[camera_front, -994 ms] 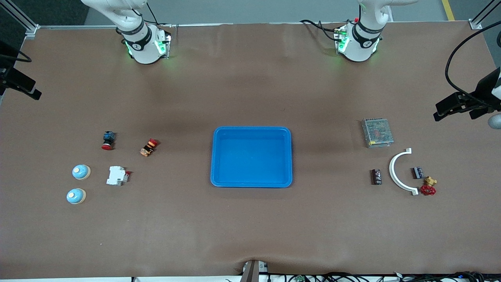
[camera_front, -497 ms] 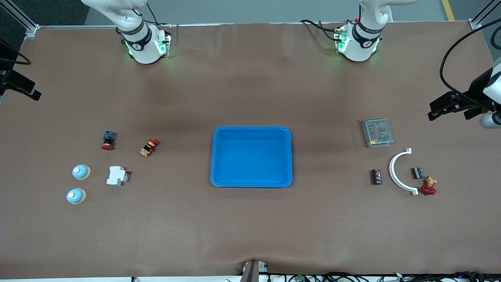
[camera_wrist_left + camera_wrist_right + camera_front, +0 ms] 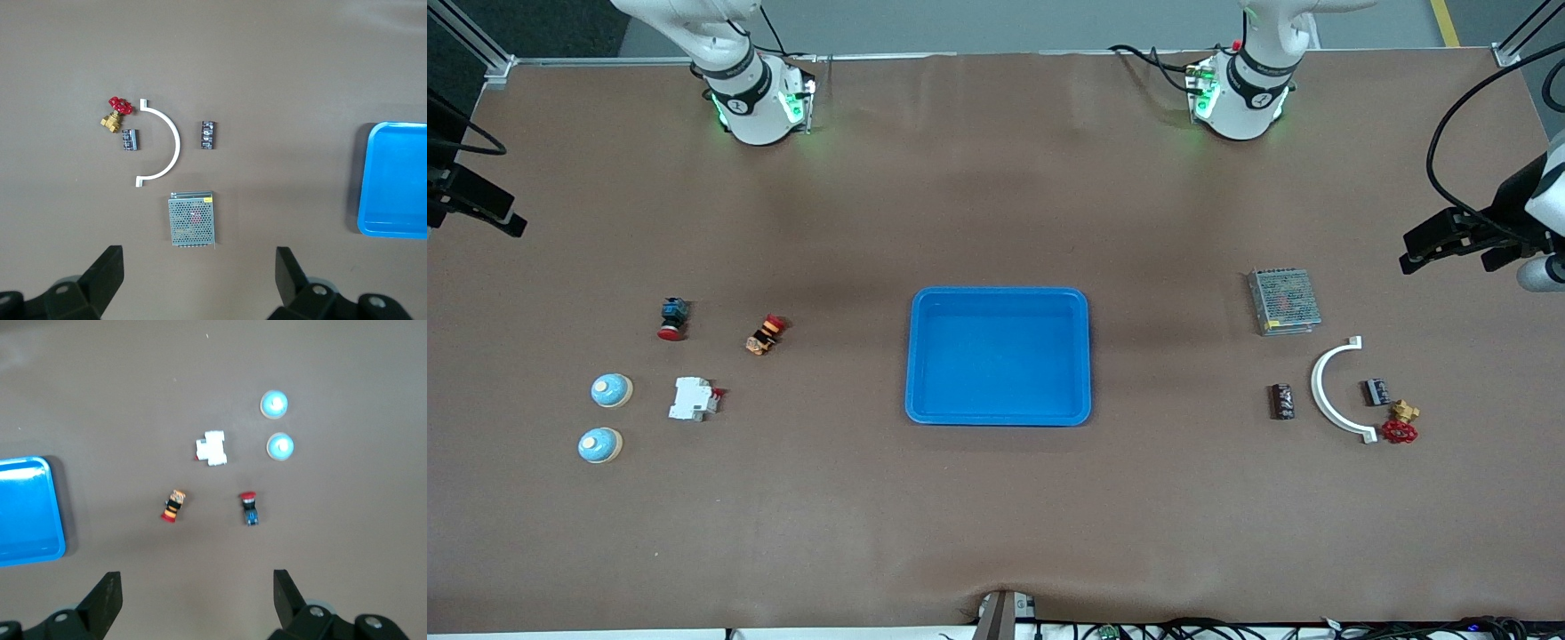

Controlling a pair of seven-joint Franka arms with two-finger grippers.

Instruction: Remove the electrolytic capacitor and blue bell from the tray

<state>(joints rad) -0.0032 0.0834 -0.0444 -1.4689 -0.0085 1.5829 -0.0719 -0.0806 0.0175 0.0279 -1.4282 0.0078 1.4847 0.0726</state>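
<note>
Two pale blue bells [image 3: 611, 390] [image 3: 599, 445] sit near the table's [image 3: 996, 533] right-arm edge, beside a white breaker [image 3: 694, 399]. Both dark capacitors [image 3: 1281, 401] [image 3: 1377, 391] flank a white curved bracket [image 3: 1332, 391] toward the left-arm edge; no writing is legible. Between lies the blue tray [image 3: 998, 418]. Left hand [image 3: 197, 283] and right hand [image 3: 197, 603] hover open, empty.

In the front view both arms run off the side edges. The left gripper [image 3: 1440, 249] is cut by the side edge, the right gripper [image 3: 480, 209] likewise. In both wrist views the tray [image 3: 393, 180] is cropped and only the fingers [image 3: 107, 597] show. Capacitor [image 3: 1281, 401] markings are too small to read.
</note>
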